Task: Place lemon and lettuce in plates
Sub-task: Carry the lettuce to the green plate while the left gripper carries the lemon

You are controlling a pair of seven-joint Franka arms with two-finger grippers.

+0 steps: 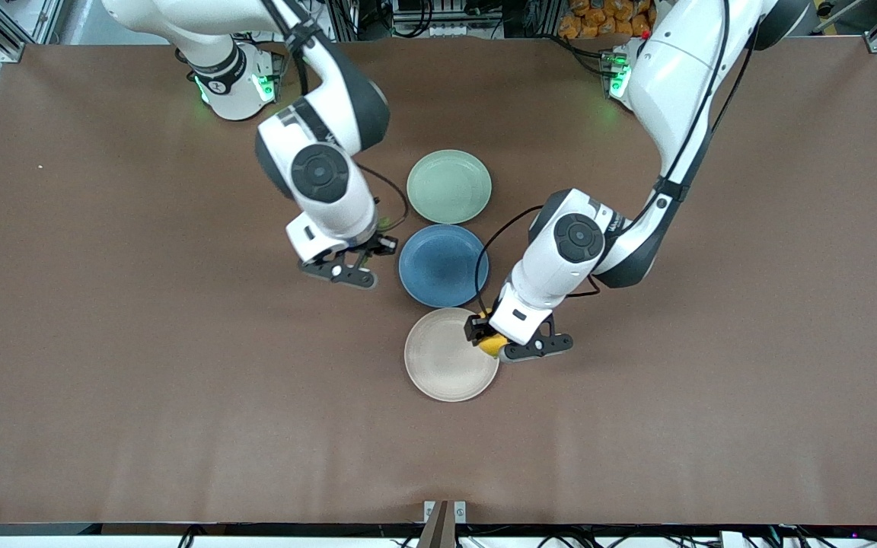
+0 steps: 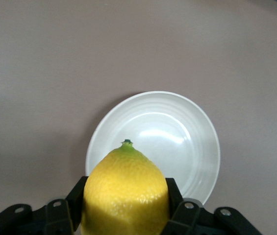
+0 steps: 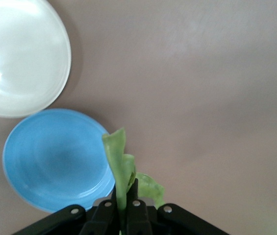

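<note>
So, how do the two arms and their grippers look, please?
Both arms have glossy white shells with dark grey joint sections and round dark caps on the wrists. Black cables run along each. Green lights glow at both bases. The left gripper and the right gripper are black, with slim two-finger jaws.

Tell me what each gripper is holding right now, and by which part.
The left gripper holds the lemon by its sides, over the beige plate's edge. The right gripper pinches the lettuce at one end, beside the blue plate.
</note>
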